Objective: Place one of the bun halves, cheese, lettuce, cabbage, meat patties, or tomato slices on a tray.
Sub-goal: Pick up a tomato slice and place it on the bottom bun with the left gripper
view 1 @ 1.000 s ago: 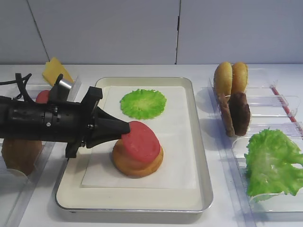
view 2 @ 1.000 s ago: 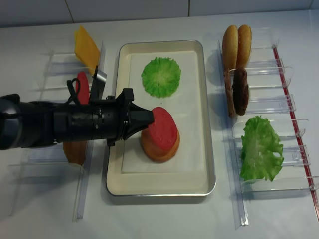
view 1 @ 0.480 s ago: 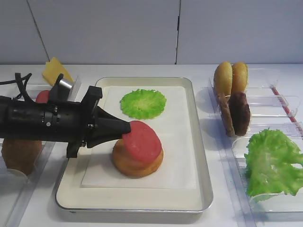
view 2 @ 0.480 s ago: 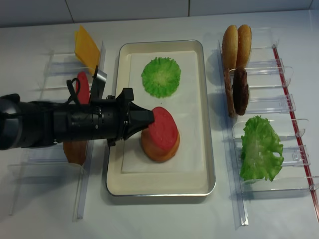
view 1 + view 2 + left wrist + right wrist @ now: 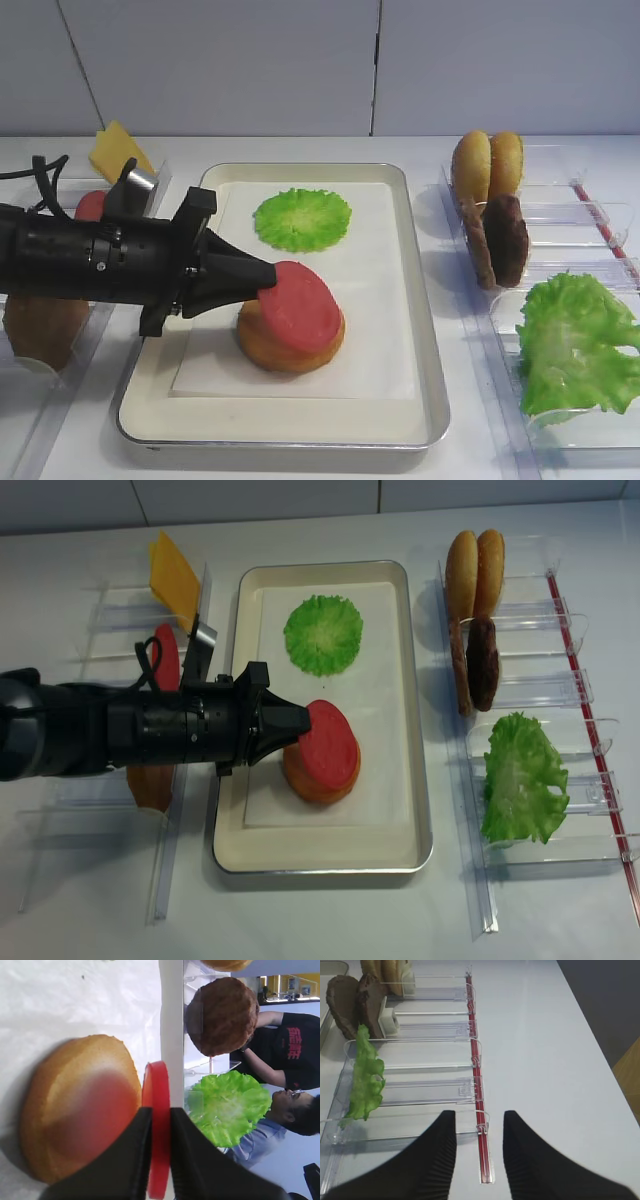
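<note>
Now left tool [image 5: 268, 284] (pinching) on tomato slice [image 5: 303, 305] atop bun half [image 5: 285, 345]

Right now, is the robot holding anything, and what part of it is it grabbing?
Yes. The left gripper pinches a tomato slice by its edge, over the bun on the tray. The right gripper is open and holds nothing.
</note>
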You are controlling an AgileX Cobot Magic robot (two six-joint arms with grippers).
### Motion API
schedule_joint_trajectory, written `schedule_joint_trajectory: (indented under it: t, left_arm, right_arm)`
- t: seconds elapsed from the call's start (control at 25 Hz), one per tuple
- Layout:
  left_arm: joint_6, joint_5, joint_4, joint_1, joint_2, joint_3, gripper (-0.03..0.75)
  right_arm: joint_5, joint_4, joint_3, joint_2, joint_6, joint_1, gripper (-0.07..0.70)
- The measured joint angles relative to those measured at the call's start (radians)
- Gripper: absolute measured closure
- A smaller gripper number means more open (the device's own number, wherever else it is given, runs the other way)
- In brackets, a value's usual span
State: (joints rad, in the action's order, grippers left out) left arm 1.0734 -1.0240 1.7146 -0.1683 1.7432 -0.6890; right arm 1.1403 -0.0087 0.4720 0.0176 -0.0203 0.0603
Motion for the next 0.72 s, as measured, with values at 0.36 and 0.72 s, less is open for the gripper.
schedule_joint_trajectory:
  t: [0.36,0.72]
  left_arm:
    - [0.0,-0.004,0.0,0.0,0.0,0.0,0.552]
    - [0.0,-0.027,0.0,0.0,0.0,0.0,0.54]
  right_arm:
    - [0.0,0.0,0.0,0.0,0.0,0.0,0.376]
    - [0.0,0.0,0.0,0.0,0.0,0.0,0.376]
